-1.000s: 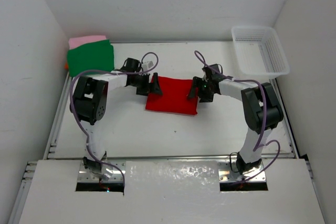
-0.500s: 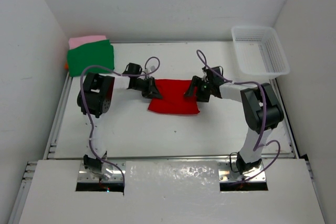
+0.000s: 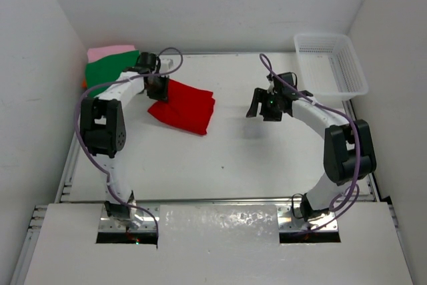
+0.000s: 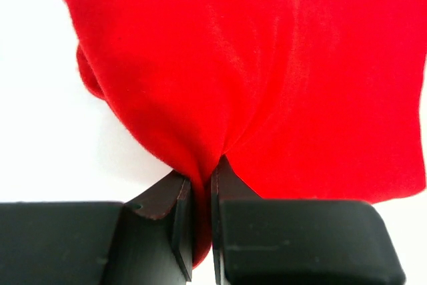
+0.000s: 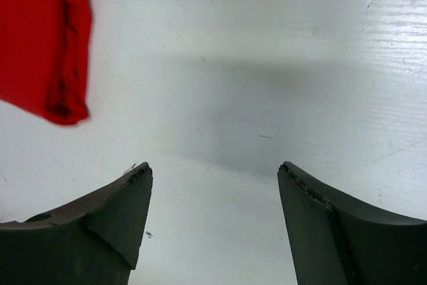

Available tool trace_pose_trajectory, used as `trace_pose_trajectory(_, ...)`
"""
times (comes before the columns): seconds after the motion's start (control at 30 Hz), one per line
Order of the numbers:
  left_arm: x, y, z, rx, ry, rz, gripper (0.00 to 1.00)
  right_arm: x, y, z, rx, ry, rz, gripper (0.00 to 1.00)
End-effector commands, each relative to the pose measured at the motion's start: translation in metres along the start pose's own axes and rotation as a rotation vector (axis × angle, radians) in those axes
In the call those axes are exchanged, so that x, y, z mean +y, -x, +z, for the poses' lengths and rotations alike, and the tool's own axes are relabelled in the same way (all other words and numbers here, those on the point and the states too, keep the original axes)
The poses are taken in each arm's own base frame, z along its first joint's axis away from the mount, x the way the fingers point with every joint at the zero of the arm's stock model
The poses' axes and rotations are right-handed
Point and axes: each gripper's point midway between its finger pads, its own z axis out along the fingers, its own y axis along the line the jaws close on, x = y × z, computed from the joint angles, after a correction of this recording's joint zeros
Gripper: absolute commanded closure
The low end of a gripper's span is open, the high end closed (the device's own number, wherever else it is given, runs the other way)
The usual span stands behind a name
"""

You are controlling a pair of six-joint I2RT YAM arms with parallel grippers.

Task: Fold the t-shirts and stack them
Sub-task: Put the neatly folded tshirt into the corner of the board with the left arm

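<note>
A folded red t-shirt (image 3: pixel 188 107) (image 4: pixel 267 65) lies left of the table's middle, and its left edge is bunched between the jaws of my left gripper (image 3: pixel 160 91) (image 4: pixel 201 178), which is shut on it. Just behind and left of it sits a folded green t-shirt (image 3: pixel 112 71) on top of a pink one (image 3: pixel 110 51), with a sliver of orange (image 3: pixel 84 85) showing at the stack's left edge. My right gripper (image 3: pixel 257 108) (image 5: pixel 215 168) hovers open over bare table to the right of the red shirt (image 5: pixel 40 38), holding nothing.
A white mesh basket (image 3: pixel 320 35) stands at the back right corner. White walls close in the table on the left, back and right. The arm bases sit at the near edge.
My left gripper closed on the red shirt's left edge and dragged it left and back toward the green stack. The right gripper rose and drew away to the right.
</note>
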Motion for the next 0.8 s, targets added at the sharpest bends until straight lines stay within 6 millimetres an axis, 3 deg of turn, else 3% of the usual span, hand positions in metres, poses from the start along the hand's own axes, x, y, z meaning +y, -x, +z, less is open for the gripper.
trace_pose_trajectory(0.0,0.047,0.036,-0.045,-0.058,0.220,0.128,1.00,0.002,0.013,-0.012,-0.033,-0.019,-0.042,0.27)
trace_pose_trajectory(0.1,0.069,0.065,-0.060,-0.106,0.325,0.159,1.00,0.002,0.012,-0.011,-0.027,-0.019,-0.039,0.27)
trace_pose_trajectory(0.13,0.075,0.069,-0.055,-0.098,0.344,0.161,1.00,0.002,0.011,-0.010,-0.024,-0.020,-0.038,0.27)
trace_pose_trajectory(0.17,0.076,0.088,-0.065,-0.138,0.361,0.169,1.00,0.001,0.011,-0.010,-0.026,-0.025,-0.037,0.27)
trace_pose_trajectory(0.23,0.081,0.099,-0.060,-0.135,0.378,0.162,1.00,0.000,0.011,-0.009,-0.020,-0.027,-0.036,0.27)
trace_pose_trajectory(0.27,0.081,0.122,-0.072,-0.191,0.390,0.164,1.00,0.000,0.010,-0.010,-0.020,-0.026,-0.037,0.27)
trace_pose_trajectory(0.3,0.083,0.129,-0.069,-0.195,0.395,0.165,1.00,-0.001,0.010,-0.010,-0.014,-0.031,-0.037,0.27)
trace_pose_trajectory(0.33,0.081,0.148,-0.084,-0.242,0.400,0.172,1.00,-0.001,0.010,-0.011,-0.010,-0.034,-0.037,0.27)
trace_pose_trajectory(0.4,0.082,0.159,-0.081,-0.243,0.394,0.194,1.00,-0.004,0.008,-0.013,-0.003,-0.054,-0.043,0.27)
trace_pose_trajectory(0.43,0.082,0.176,-0.102,-0.288,0.401,0.200,1.00,-0.005,0.007,-0.014,-0.003,-0.058,-0.047,0.27)
trace_pose_trajectory(0.6,0.102,0.195,-0.124,-0.360,0.392,0.224,1.00,-0.009,0.004,-0.024,-0.004,-0.085,-0.055,0.27)
trace_pose_trajectory(0.63,0.128,0.192,-0.137,-0.369,0.422,0.191,1.00,-0.010,0.004,-0.025,-0.007,-0.092,-0.057,0.28)
trace_pose_trajectory(0.7,0.128,0.196,-0.153,-0.422,0.347,0.191,1.00,-0.011,0.001,-0.028,-0.001,-0.098,-0.060,0.28)
trace_pose_trajectory(0.73,0.144,0.197,-0.164,-0.454,0.351,0.181,1.00,-0.011,0.001,-0.029,-0.003,-0.099,-0.058,0.28)
trace_pose_trajectory(0.77,0.145,0.201,-0.170,-0.478,0.333,0.197,1.00,-0.013,0.000,-0.030,-0.001,-0.108,-0.058,0.28)
